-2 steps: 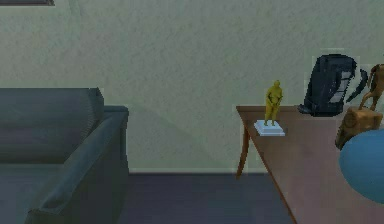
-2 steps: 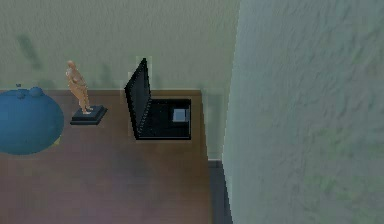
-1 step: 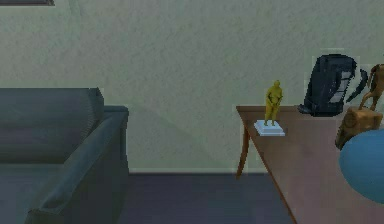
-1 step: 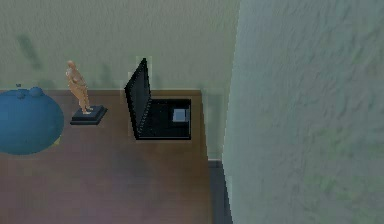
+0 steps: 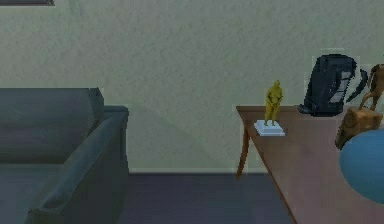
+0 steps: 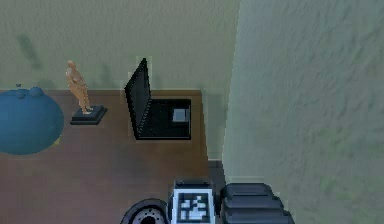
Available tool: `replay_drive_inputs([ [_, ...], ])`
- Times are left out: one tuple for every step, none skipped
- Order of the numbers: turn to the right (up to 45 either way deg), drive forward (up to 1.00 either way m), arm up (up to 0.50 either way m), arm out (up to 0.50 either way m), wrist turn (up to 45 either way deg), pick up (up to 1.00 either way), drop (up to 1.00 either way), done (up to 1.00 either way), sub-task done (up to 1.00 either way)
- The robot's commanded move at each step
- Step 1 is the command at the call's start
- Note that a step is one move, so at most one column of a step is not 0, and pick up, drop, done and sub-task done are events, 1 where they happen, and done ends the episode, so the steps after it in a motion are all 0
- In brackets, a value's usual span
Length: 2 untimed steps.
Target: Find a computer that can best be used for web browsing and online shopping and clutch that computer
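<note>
Looking out across a large brown wooden table [image 6: 90,165], the arm side view has a dark rounded shape at its bottom edge. This is probably the body of the gripper [image 6: 145,213], just left of a white square with black marks [image 6: 195,207]. The fingers cannot be made out, so I cannot tell how they stand or whether they hold anything.

A pale green textured wall [image 6: 310,90] runs behind the table and juts forward on the gripper's right in this view. In the forward view, a dark blue-grey upholstered sofa [image 5: 60,150] takes up the lower left, standing against the same kind of wall.

A big round blue ball [image 6: 28,120] rests on the table, beyond the gripper and well off to its left. In the forward view, a black fabric backpack [image 5: 330,85] leans against the wall at the table's far side.

The black laptop computer [image 6: 155,105] stands on the tabletop straight out beyond the gripper, well apart from it, with bare wood between. Its lid is raised, and it sits near the table's corner by the wall.

A small orange figurine on a dark square base [image 6: 78,90] stands left of the laptop, between it and the ball. In the forward view, a small yellow figurine on a white base [image 5: 272,105] stands near the table's corner.
</note>
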Motion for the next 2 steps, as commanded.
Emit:
replay_drive_inputs([
  [0.0, 0.0, 0.0, 0.46, 0.0, 0.0, 0.0, 0.0, 0.0],
  [0.0, 0.0, 0.0, 0.0, 45.0, 0.0, 0.0, 0.0, 0.0],
])
